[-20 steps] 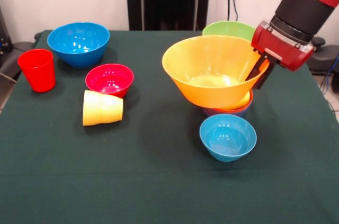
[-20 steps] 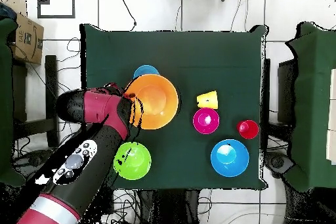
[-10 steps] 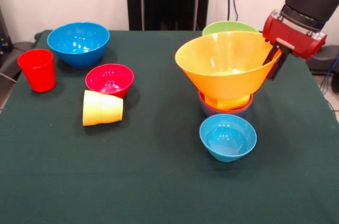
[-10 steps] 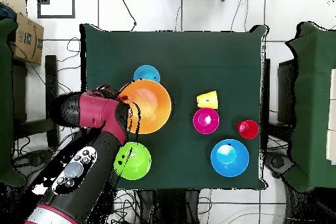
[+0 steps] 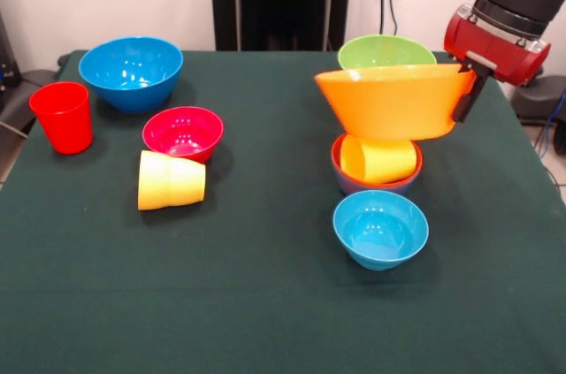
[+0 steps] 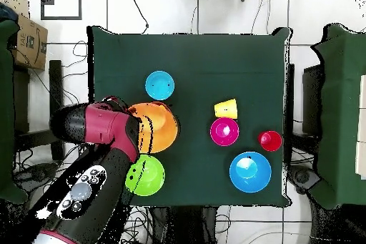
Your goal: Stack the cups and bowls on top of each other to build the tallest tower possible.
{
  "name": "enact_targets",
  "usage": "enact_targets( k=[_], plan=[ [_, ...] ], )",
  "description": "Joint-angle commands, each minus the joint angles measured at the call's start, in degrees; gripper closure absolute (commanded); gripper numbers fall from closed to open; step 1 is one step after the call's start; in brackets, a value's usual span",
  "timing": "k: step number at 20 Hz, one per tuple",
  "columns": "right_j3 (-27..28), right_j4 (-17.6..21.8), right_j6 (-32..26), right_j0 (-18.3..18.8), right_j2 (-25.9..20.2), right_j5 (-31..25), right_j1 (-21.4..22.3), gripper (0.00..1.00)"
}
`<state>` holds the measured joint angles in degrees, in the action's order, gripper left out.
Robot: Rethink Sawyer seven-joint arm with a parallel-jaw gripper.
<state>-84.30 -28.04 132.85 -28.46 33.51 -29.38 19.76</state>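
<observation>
The big orange bowl (image 5: 393,100) has risen clear of the small stack (image 5: 377,166) since a moment ago, uncovering the yellow cup (image 5: 378,160) lying inside. The gripper (image 5: 466,95) pinches its rim at three o'clock, bowl tilted, glossy.

Cup (image 5: 378,160) in bowl (image 5: 347,178), sideways.

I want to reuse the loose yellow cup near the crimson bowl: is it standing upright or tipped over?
Tipped over. The yellow cup lies on its side on the table, beside the crimson bowl.
</observation>
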Motion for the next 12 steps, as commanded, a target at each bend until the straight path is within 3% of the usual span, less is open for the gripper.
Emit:
enact_targets(
  k=[1,2,12],
  plan=[
    [-1.55,0.26,8.61,0.05,-8.12,-1.07,-1.13,1.0],
    [-1.01,0.6,8.93,-0.43,-7.29,-1.45,-1.59,0.0],
    [-0.5,1.46,8.31,-0.5,-6.27,-1.99,-2.2,0.0]
  ],
)
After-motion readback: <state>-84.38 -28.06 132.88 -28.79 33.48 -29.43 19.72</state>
